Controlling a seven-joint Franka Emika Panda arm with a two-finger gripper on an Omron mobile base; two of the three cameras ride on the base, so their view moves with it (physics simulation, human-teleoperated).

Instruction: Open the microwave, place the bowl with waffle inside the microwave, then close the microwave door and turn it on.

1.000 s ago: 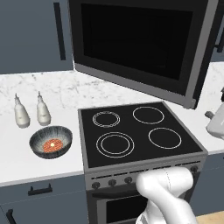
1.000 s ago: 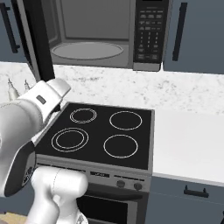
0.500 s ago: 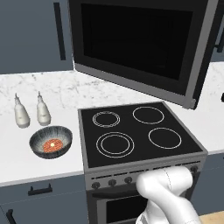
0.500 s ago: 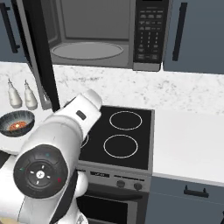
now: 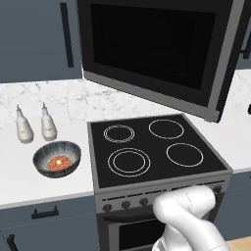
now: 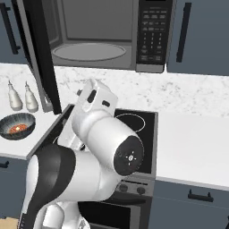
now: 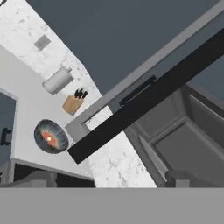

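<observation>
In the left base view the microwave door [image 5: 157, 51] fills the upper middle and right of the frame, swung out over the stove [image 5: 152, 147]. The bowl [image 5: 57, 159] sits at the left centre on the white bench [image 5: 29, 181], just left of the stove, with the waffle [image 5: 59, 161] lying in it; two pale bottles [image 5: 34, 126] stand just behind it, and the white arm rises at the lower right. In the right base view the microwave [image 6: 100, 33] spans the top, its grey inside and round glass plate [image 6: 88, 51] exposed, the door seen edge-on at the upper left. The bowl lies at the left edge, below the bottles, and the arm's bulk covers the lower left and centre, over part of the stove. In the hand view the door's edge crosses as a dark diagonal bar; the bowl with the waffle is at the lower left, and a knife block [image 7: 73, 103] stands above it. The gripper [image 7: 111, 178], its tips at the bottom edge, stands wide and holds nothing.
</observation>
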